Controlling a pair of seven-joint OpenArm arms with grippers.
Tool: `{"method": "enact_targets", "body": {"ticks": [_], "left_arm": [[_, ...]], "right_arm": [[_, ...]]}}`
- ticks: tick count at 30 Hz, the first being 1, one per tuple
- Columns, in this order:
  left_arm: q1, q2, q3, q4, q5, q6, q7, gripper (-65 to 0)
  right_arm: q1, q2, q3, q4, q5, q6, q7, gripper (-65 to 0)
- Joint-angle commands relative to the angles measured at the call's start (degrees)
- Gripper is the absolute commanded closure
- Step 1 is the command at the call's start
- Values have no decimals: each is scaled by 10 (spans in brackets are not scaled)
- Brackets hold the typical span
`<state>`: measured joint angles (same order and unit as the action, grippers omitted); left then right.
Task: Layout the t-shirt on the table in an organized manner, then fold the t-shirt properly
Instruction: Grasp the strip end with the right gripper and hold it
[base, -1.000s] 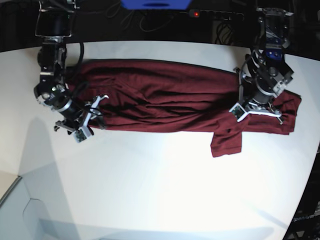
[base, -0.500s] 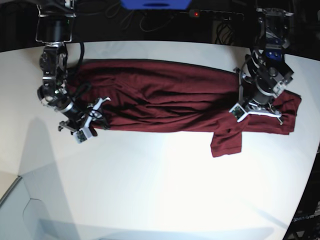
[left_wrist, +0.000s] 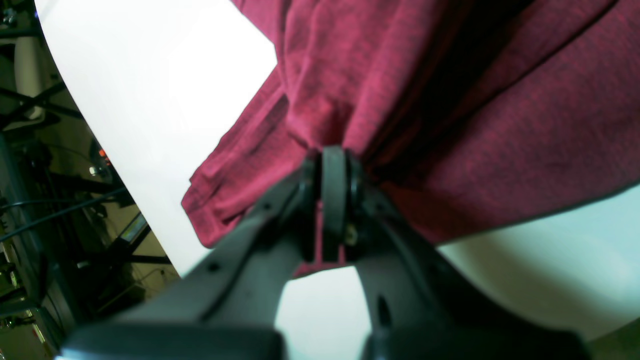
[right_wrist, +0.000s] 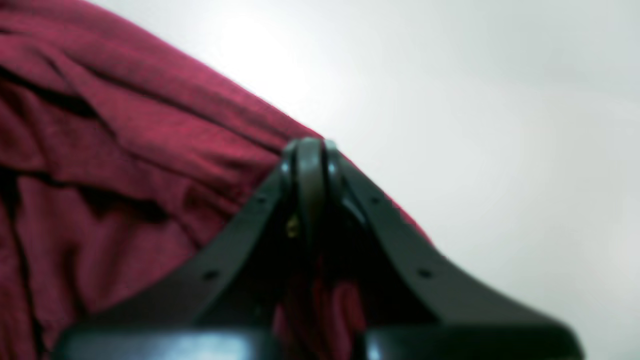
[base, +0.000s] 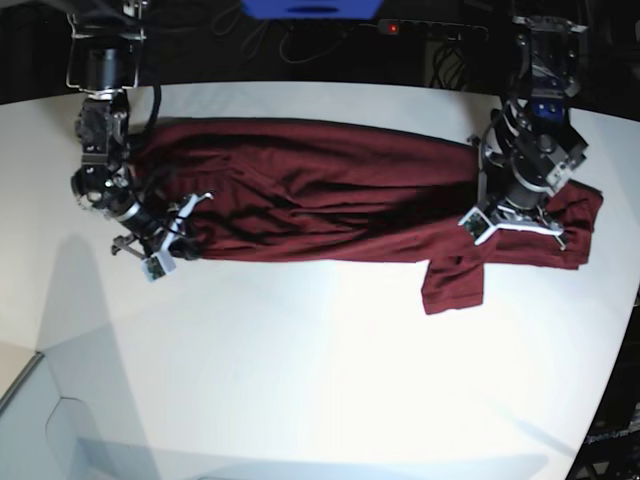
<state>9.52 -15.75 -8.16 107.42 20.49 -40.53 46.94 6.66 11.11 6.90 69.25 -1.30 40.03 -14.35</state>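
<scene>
The right gripper (base: 178, 232) has just clamped onto the crumpled dark-red fabric t-shirt (base: 330, 195)'s edge, bunched between its jaws. The left gripper (base: 512, 222) stays clamped on the far end, so I judge spreading across the white bench (base: 320, 380) can begin.

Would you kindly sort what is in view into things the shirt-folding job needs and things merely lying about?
Job:
t-shirt
table
left gripper, shut on the shirt
right gripper, shut on the shirt

Lying about:
blue object behind the table
power strip with red light

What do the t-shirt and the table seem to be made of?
The t-shirt: probably a thin, soft knit, matte maroon; its heathered weave shows close up and it gathers in limp folds. The table: smooth, hard, white, perhaps laminate; it shows a soft sheen.
</scene>
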Motion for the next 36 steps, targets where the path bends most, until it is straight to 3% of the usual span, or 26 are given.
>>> {"method": "enact_targets", "body": {"ticks": [1, 11, 36], "left_arm": [[-9, -6, -4, 22, 0, 5, -5, -2], [-10, -6, -4, 39, 3, 5, -5, -2], [-25, -21, -4, 32, 4, 5, -4, -2]], "right_arm": [[9, 8, 9, 29, 13, 0, 19, 0], [-50, 6, 63, 140, 13, 0, 18, 0], [-187, -2, 60, 226, 16, 0, 19, 0]]}}
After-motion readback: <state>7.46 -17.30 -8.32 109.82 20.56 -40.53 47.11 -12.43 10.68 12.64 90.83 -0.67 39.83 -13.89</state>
